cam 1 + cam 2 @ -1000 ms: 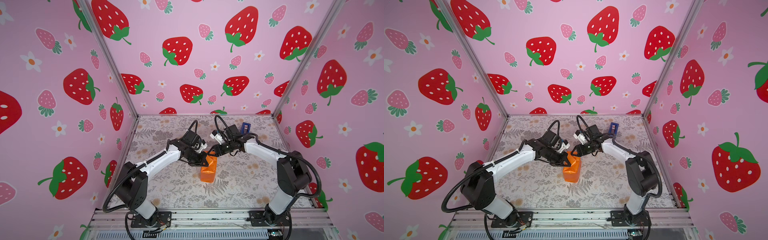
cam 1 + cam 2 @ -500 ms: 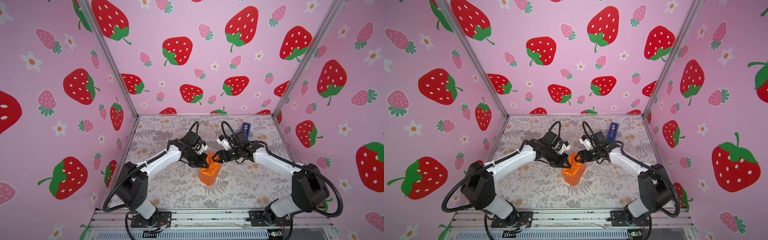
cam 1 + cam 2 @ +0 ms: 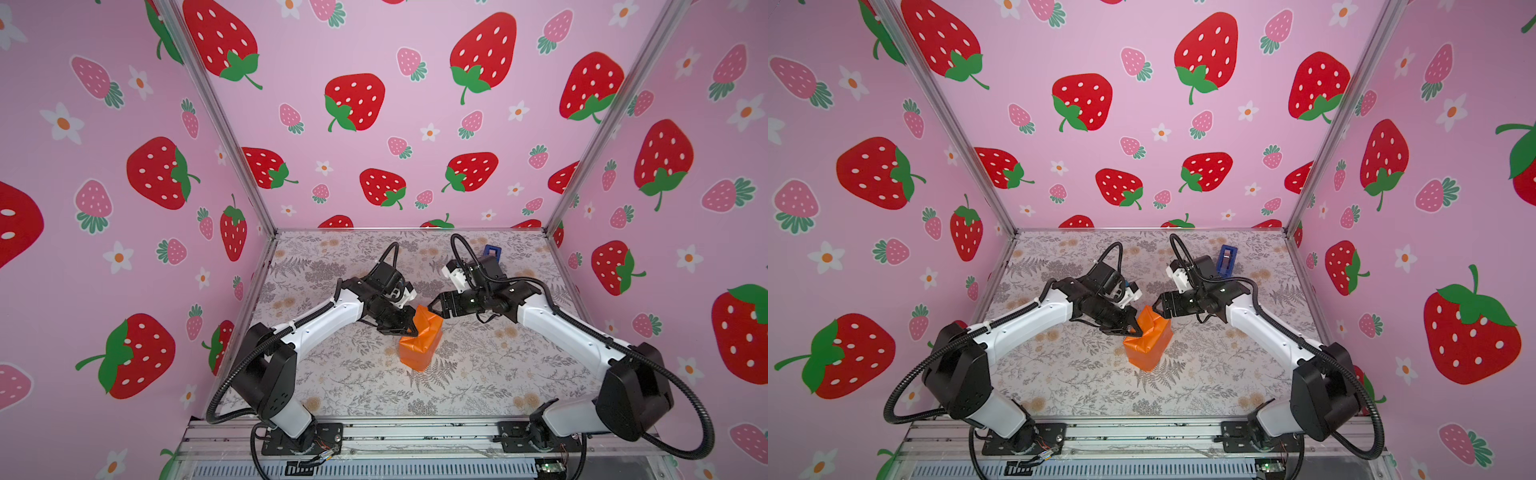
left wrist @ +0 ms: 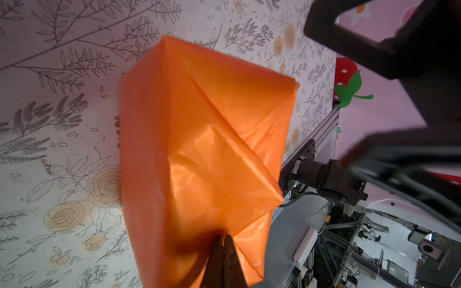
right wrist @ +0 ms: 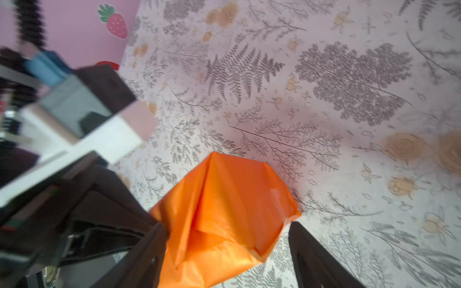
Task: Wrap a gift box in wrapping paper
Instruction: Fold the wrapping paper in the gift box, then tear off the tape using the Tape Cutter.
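Though the gift box lay hidden inside, the wrapping paper (image 3: 422, 347) stood central on the bench (image 3: 490, 374) (long axis twelve-to-six); the left gripper (image 3: 410, 330), tips together, touched its ten o'clock, while the right gripper (image 3: 434, 309), jaws apart, straddled its one o'clock peak.

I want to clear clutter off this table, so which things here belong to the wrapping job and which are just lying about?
Part of the job:
- wrapping paper, folded into an orange parcel
- left pincer, shut, tip against the paper
- right pincer, open at the parcel's upper corner

Lying about:
- blue object at the back of the table, untouched
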Robot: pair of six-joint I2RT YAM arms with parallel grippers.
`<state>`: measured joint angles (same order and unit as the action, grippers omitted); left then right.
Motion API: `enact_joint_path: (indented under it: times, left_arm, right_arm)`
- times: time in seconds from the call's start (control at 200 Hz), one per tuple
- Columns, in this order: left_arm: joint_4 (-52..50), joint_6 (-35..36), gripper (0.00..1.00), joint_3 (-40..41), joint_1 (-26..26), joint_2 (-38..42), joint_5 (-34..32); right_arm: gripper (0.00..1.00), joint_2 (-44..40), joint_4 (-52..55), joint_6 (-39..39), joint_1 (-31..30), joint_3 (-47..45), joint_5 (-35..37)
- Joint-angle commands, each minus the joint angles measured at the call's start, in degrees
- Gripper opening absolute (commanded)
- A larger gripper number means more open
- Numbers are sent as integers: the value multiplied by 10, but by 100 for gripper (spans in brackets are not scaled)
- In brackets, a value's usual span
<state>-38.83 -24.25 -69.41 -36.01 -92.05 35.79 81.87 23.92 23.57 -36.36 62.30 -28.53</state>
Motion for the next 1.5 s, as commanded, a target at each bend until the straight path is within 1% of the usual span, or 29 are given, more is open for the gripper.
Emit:
enact_joint_path:
  times: [0.0,0.285,0.385,0.475,0.55,0.6,0.74,0.82,0.876,0.986,1.081,1.121,1.176,1.221,1.316,1.431,1.491]
  left_arm:
    - [-43,2,0,6,-6,-28,-63]
    - [-45,-4,0,-3,-7,-18,-63]
    - [-45,-10,0,-10,-7,-8,-63]
    - [-37,-19,0,-13,-7,5,-56]
    - [-36,-20,0,-12,-7,3,-52]
    - [-35,-18,0,-9,-7,-4,-49]
    - [-30,-15,0,3,-9,-19,-46]
    - [-26,-15,0,6,-8,-23,-45]
    - [-25,-15,0,5,-9,-25,-45]
    - [-27,-12,0,0,-9,-27,-46]
    - [-33,-9,0,-6,-9,-25,-46]
    - [-32,-8,0,-7,-9,-24,-46]
    - [-32,-8,0,-7,-9,-23,-45]
    - [-33,-8,0,-7,-9,-23,-44]
    - [-34,-6,0,-7,-9,-22,-45]
    - [-36,-6,0,-7,-9,-20,-43]
    - [-35,-6,0,-8,-9,-21,-43]
  right_arm:
    - [80,38,10,-24,-7,-6,-69]
    - [69,66,48,-50,-8,-13,-17]
    - [63,70,54,-54,-8,-21,-1]
    - [59,71,56,-59,-8,-28,4]
    - [59,70,56,-58,-8,-29,5]
    - [61,69,57,-57,-8,-26,4]
    - [73,48,63,-40,7,2,14]
    - [73,21,51,-18,46,12,-1]
    - [73,3,36,-1,85,12,-19]
    - [72,-13,-10,36,195,-4,-82]
    - [70,-1,-46,66,290,-14,-137]
    - [70,8,-81,82,330,-19,-161]
    - [68,29,-108,105,371,-16,-189]
    - [67,55,-113,105,398,-1,-213]
    - [65,103,-118,97,422,29,-225]
    - [60,168,-115,90,427,68,-222]
    - [57,209,-115,83,427,90,-242]
